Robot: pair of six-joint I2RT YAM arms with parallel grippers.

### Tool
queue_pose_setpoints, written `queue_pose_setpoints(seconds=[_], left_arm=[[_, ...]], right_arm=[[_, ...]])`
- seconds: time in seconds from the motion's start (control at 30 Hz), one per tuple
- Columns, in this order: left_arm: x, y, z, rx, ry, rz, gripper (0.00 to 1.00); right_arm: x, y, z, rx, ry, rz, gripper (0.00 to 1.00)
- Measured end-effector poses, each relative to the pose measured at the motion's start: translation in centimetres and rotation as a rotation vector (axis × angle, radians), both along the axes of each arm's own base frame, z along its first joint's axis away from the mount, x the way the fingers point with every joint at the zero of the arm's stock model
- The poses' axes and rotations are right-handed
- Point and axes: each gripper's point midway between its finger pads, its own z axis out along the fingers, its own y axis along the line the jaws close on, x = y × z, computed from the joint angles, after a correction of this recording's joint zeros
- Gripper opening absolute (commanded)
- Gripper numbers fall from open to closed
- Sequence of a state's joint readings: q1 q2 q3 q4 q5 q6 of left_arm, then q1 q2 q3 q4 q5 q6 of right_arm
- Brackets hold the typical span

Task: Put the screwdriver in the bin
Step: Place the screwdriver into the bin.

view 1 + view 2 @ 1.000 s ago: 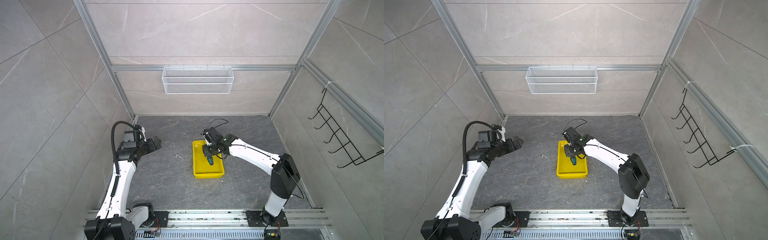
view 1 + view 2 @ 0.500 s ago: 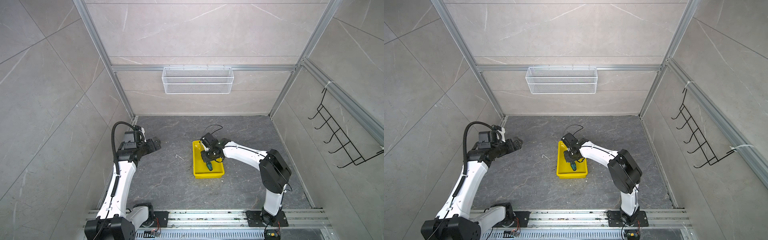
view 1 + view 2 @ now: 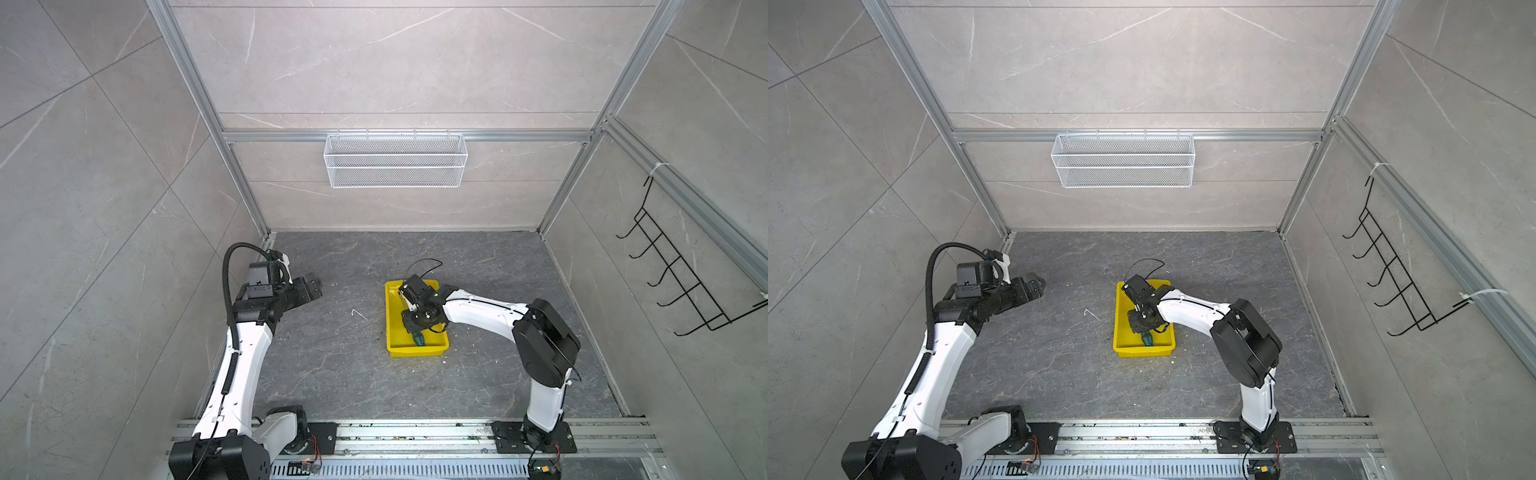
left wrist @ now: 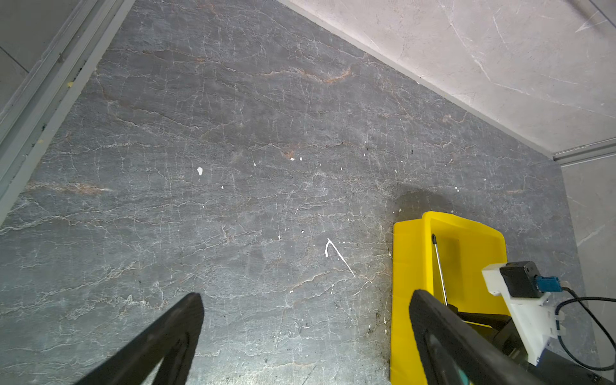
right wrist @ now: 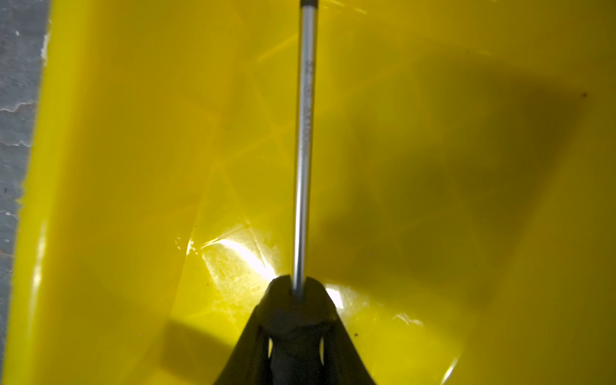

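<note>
**Ana:** Where was the slim screwdriver with the green-and-black handle (image 3: 419, 340) at that point?

**Ben:** It was pinched in the right arm's jaws, which had narrowed onto the black front of its handle. The thin metal shaft (image 5: 305, 150) ran straight out ahead of those jaws. In a top view the green butt showed on their other side.

**Ana:** And where was the shallow bright yellow plastic bin (image 3: 392, 316)?

**Ben:** It was directly beneath the jaws, and its floor and one sloped wall (image 5: 83, 166) filled the right wrist view. The shaft lay along the bin's length, inside the rim.

**Ana:** Why was it held that way?

**Ben:** I'd judge it was held low and lengthwise so the tool would fit between the end walls and settle without bouncing once released. I couldn't tell whether it already touched the floor.

**Ana:** Was the task finished?

**Ben:** Not quite, since the jaws hadn't let go.

**Ana:** What about the left arm (image 3: 249, 349)?

**Ben:** Its jaws were spread wide and held nothing, over the bare dark grey stone-patterned worktop (image 4: 233, 166). The bin sat off to one side of them, well apart. They were probably kept clear so as not to crowd the drop.
</note>
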State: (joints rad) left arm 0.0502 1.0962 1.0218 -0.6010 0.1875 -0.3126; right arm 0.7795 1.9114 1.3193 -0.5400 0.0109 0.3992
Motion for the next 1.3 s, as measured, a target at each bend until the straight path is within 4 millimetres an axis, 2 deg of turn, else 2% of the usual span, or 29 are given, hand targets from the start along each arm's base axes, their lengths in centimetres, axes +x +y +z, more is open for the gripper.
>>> queue_pose_setpoints(seconds=[0.13,0.3,0.47,0.57,0.8,0.9,1.03,1.07,1.1,1.2,1.3], left_arm=[[0.0,0.0,0.0,0.000,0.000,0.000,1.00],[0.0,0.0,0.0,0.001,-0.001,-0.001,1.00],[0.0,0.0,-0.1,0.001,-0.001,0.000,1.00],[0.0,0.0,-0.3,0.001,0.004,0.000,1.00],[-0.2,0.0,-0.6,0.002,0.005,0.002,1.00],[-0.3,0.2,-0.3,0.012,-0.015,0.010,1.00],[-0.3,0.4,0.0,0.020,-0.046,0.020,1.00],[-0.2,0.4,-0.1,0.020,-0.049,0.021,1.00],[-0.2,0.4,-0.3,0.020,-0.051,0.021,1.00],[0.0,0.4,-0.8,0.021,-0.056,0.022,1.00],[0.4,0.5,-1.3,0.023,-0.076,0.022,1.00]], right_arm=[[0.0,-0.1,-0.8,-0.019,0.011,0.004,0.44],[0.1,-0.2,-1.1,-0.029,0.010,0.001,0.54],[0.5,-0.2,-0.4,-0.030,-0.012,-0.003,0.55],[0.7,-0.3,1.9,0.001,-0.055,-0.007,0.56],[0.4,-0.7,11.3,0.154,-0.221,-0.016,0.61],[0.1,-1.3,14.3,0.210,-0.285,-0.026,0.66],[-0.5,-2.7,15.4,0.234,-0.342,-0.060,0.74],[-0.5,-3.0,15.2,0.231,-0.350,-0.070,0.91],[-0.5,-3.3,15.0,0.225,-0.355,-0.075,0.99],[-0.3,-3.9,14.4,0.200,-0.363,-0.093,0.99],[0.4,-4.8,14.5,0.192,-0.381,-0.122,0.99]])
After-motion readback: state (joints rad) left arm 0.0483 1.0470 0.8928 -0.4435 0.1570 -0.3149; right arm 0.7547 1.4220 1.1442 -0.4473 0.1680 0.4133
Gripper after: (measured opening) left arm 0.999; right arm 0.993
